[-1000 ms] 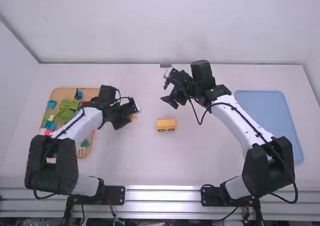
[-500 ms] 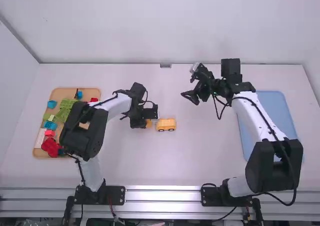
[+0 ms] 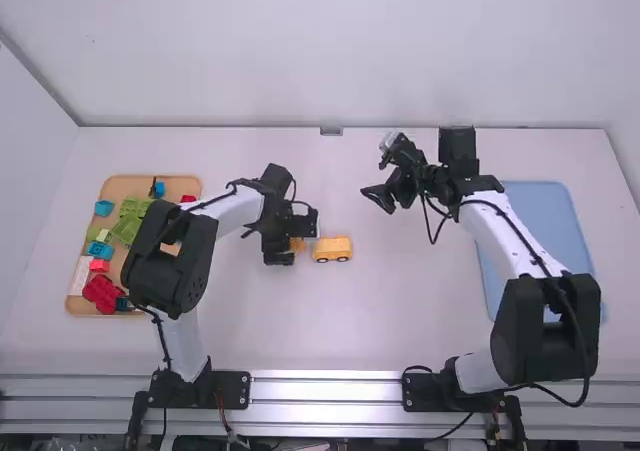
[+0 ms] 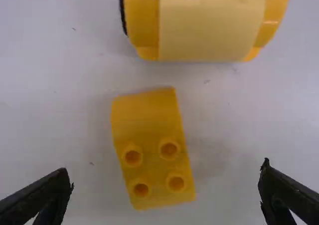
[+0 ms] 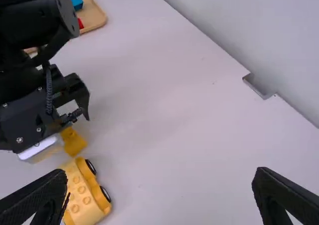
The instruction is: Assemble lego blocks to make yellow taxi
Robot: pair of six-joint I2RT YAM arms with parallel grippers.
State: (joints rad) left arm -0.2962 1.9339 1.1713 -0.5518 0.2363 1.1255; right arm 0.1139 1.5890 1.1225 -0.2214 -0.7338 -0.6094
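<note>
Hovering with fingers apart over a loose yellow block (image 4: 152,147), the left pincer (image 4: 167,182) would do best to match the block's slight skew, then close evenly on its plain sides without nudging the wheeled yellow body (image 4: 209,28) near it on the worktop (image 3: 300,331). The right pincer (image 5: 160,185), also spread, hangs well apart; spare blocks (image 3: 130,226) fill a tray (image 3: 122,186).

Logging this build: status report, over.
Left gripper, jaws open, at yellow block, ungripped. Right gripper, jaws open, farther off. Wheeled yellow car close beside block, may crowd.

Yellow block (image 4: 147,114); yellow car (image 3: 332,245), black wheels (image 5: 105,194); blue tray (image 3: 545,209)
</note>
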